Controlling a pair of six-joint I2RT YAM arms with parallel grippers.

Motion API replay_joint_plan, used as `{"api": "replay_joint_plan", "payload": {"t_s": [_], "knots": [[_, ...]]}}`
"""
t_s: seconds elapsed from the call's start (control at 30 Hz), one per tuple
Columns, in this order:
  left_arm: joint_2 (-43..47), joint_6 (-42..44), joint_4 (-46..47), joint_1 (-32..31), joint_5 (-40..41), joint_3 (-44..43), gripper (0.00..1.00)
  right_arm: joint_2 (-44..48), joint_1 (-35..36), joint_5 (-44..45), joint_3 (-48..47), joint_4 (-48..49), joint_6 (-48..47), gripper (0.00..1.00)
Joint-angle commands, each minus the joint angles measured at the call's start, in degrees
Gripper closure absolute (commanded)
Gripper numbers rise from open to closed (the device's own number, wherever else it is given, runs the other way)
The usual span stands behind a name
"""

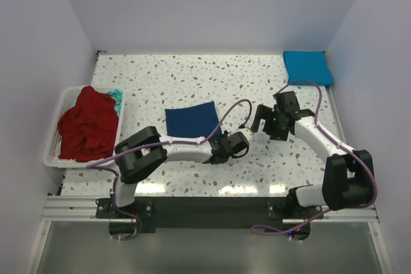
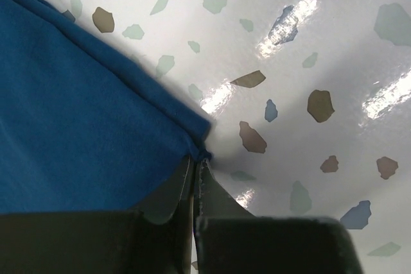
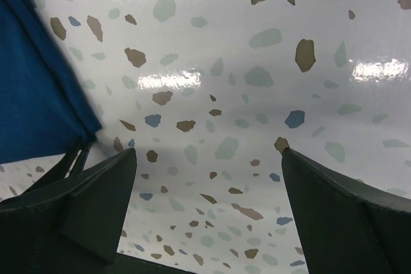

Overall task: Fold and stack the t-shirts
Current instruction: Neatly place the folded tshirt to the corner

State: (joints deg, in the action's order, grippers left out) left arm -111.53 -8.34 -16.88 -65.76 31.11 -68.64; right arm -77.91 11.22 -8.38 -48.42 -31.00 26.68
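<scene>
Top view: logged navy t-shirt (image 1: 192, 120) folded flat at centre of the speckled surface (image 1: 192, 75). Left wrist view: found left hand (image 2: 194, 163) pinched narrow on that shirt's corner at lower centre of frame, cloth caught between the tips. Right wrist view: found right hand (image 3: 209, 158) spread wide over bare surface, gripping nothing, navy cloth at left edge. Noted turquoise t-shirt (image 1: 308, 67) folded at upper right; red t-shirt (image 1: 88, 125) heaped in white basket (image 1: 52, 152) at left, over a strip of teal t-shirt (image 1: 115, 96).

Open tabletop (image 1: 192, 78) separates the navy t-shirt (image 1: 191, 120), turquoise t-shirt (image 1: 307, 67) and left-edge basket (image 1: 51, 152).
</scene>
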Motion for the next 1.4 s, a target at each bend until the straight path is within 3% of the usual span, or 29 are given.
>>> {"api": "replay_joint_plan", "payload": {"t_s": [0.0, 0.13, 0.3, 0.67, 0.97, 1.1, 1.27, 1.37], "knots": [[3.4, -1.5, 3.4, 1.0, 0.4, 0.3, 1.0, -0.9, 0.2, -5.9, 1.1, 3.3, 2.5, 0.02], [9.7, -4.4, 7.6, 4.2, -6.7, 5.4, 1.0, -3.4, 0.3, -12.0, 2.0, 8.7, 6.4, 0.02], [16.2, -7.1, 10.3, 6.6, -11.2, 10.3, 1.0, -9.3, 0.9, -22.4, 4.8, 25.9, 18.2, 0.02], [18.7, -8.7, 10.4, 7.7, -12.7, 11.6, 1.0, -24.0, 9.7, -26.2, 0.9, 48.8, 34.8, 0.02], [20.8, -10.1, 10.6, 7.8, -12.5, 12.0, 1.0, -31.3, 14.4, -25.8, -2.1, 47.6, 35.1, 0.06], [20.6, -10.4, 10.6, 7.7, -12.8, 12.3, 1.0, -33.7, 15.7, -26.7, -4.7, 44.9, 32.7, 0.22], [20.2, -10.6, 10.4, 7.7, -13.1, 12.3, 0.96, -34.3, 16.0, -26.9, -7.5, 40.5, 28.5, 0.66], [20.4, -10.6, 10.1, 7.7, -13.5, 12.0, 0.82, -33.5, 16.1, -25.8, -9.5, 35.3, 24.4, 0.88]]}}
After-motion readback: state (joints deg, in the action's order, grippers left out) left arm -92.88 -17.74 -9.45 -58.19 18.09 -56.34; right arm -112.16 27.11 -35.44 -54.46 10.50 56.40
